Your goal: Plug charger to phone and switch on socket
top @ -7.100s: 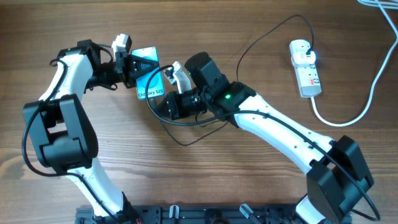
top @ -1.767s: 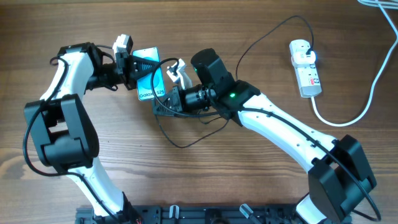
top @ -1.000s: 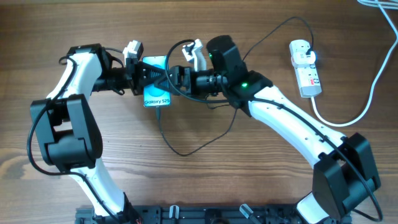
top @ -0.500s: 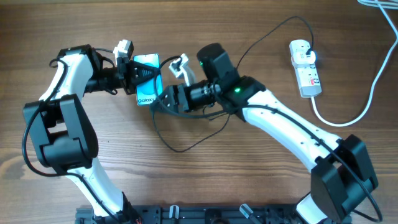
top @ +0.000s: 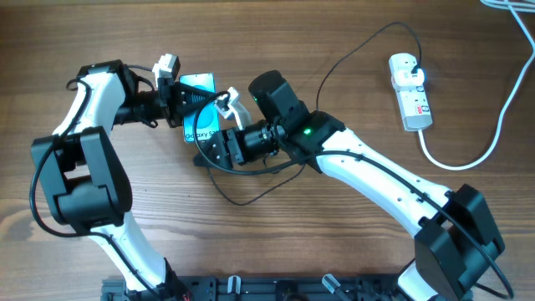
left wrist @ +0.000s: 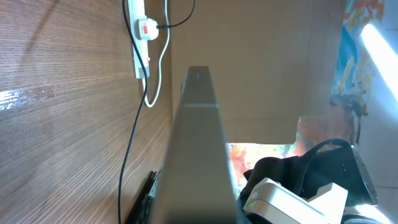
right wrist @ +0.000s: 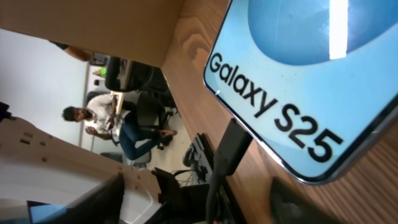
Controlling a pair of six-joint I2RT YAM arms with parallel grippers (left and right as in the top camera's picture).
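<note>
While the phone point(top: 199, 113) is kept pinched by the left gripper point(top: 185, 96), the right gripper point(top: 211, 149) has stayed by its lower edge; its grip cannot be told. The charger point(right wrist: 227, 152) seems plugged in, so the socket point(top: 410, 92), at 3 o'clock, is judged next.

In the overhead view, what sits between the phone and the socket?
Overhead view: the right arm's wrist lies beside the phone, then the charger's black cable crosses the bare table toward the socket.

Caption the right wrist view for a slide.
Charger plug at the end edge of the phone, near its Galaxy S25 text.
</note>
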